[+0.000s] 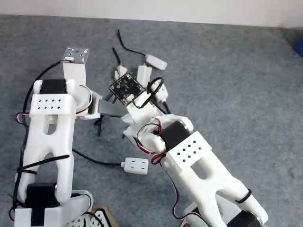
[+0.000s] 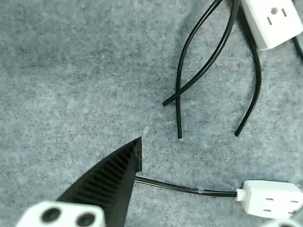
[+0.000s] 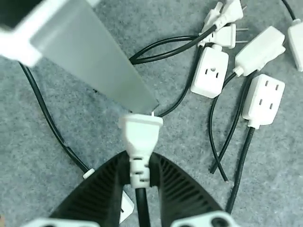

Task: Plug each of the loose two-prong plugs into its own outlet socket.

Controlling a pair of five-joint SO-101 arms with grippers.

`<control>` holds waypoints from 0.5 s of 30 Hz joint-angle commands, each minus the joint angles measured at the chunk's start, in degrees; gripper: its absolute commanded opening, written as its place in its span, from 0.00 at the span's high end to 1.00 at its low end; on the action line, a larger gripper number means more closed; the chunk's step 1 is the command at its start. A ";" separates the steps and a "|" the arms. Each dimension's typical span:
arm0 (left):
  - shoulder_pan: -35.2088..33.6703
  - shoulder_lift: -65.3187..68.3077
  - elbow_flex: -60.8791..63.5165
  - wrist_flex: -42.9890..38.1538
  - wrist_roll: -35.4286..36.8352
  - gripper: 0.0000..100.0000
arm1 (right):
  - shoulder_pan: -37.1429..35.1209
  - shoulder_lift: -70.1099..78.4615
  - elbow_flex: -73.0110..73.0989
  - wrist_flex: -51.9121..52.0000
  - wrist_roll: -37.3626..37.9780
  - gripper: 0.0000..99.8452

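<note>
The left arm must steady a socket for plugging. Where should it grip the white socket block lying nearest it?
Probably across the socket block's two long sides, near the cord end, coming down from above. It lies flat with its slots facing up, so that grip keeps the slots clear.

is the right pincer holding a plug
Yes, the right pincer is closed on the neck of a white plug.

You are at a robotics lab bench rather than in a home. The counter [image 1: 246,71] is covered in grey felt-like cloth, and the 2 white plastic arms, left arm [image 1: 49,123] and right arm [image 1: 203,165], carry exposed red and black wires [image 1: 144,146]. Short black cords [image 2: 179,113] lie with cut ends, and a plain pale wall [image 1: 189,9] runs behind.
</note>
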 commanded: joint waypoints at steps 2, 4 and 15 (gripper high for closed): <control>1.45 -0.31 0.22 -0.18 0.09 0.49 | -0.57 -0.57 -4.18 0.04 -0.70 0.99; 1.45 -0.31 0.22 -0.18 0.09 0.49 | -0.57 -0.57 -4.18 0.04 -0.70 0.99; 1.10 -0.31 0.40 -0.18 0.09 0.49 | -0.48 -0.40 -8.40 3.65 -0.62 0.99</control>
